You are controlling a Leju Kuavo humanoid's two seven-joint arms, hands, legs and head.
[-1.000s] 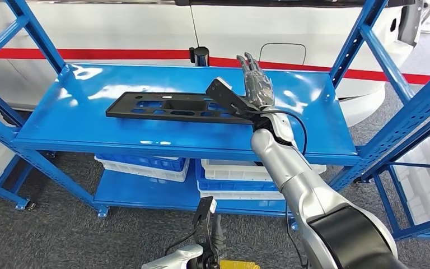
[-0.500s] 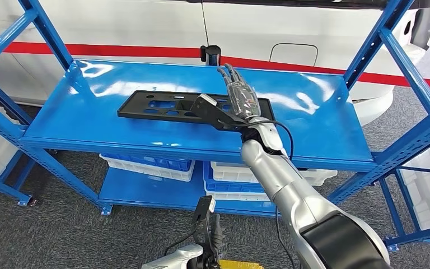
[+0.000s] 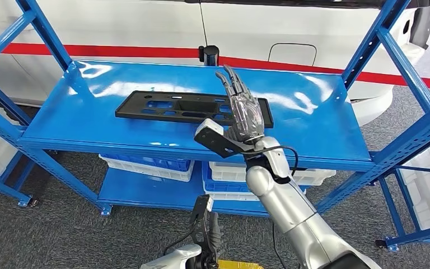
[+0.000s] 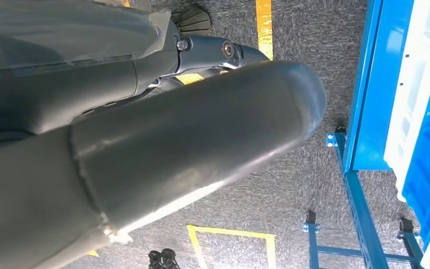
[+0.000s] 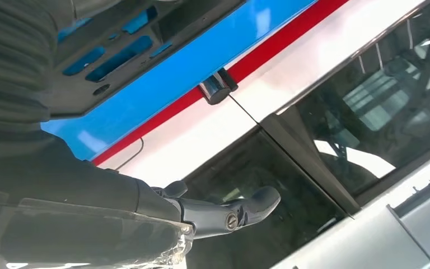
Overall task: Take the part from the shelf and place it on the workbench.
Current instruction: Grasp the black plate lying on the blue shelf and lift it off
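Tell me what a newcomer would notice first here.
The glossy blue metal shelf draws the eye first, with a long flat black slotted plastic part lying on its top level. The silver right arm's hand is raised, fingers extended, over the part's right end.

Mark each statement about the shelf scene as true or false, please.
1. The black part lies flat on the upper blue shelf. True.
2. The right hand grips the part. False: its fingers are spread, holding nothing.
3. White and blue crates sit on the lower shelf. True.
4. The left hand rests on the shelf. False: it hangs low, near the floor.
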